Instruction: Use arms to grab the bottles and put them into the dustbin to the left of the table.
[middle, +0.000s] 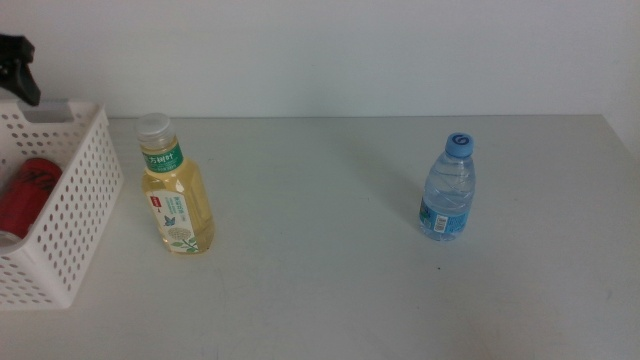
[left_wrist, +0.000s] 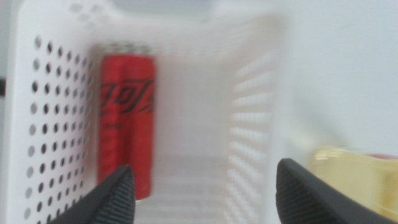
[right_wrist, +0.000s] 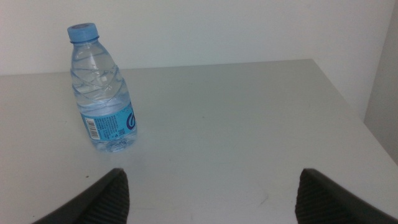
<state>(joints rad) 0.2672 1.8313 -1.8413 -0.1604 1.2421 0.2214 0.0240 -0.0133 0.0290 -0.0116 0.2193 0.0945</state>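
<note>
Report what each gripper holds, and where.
Nothing. Left gripper open over the dustbin; right gripper open near the water bottle.

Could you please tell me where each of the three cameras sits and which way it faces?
Middle: above the table, looking forward and down; black arm part at top left.
Left wrist: over the dustbin, looking in at the red can; left claw open.
Right wrist: low, facing the water bottle; right claw open.
Shared: middle and left wrist show the tea bottle.
</note>
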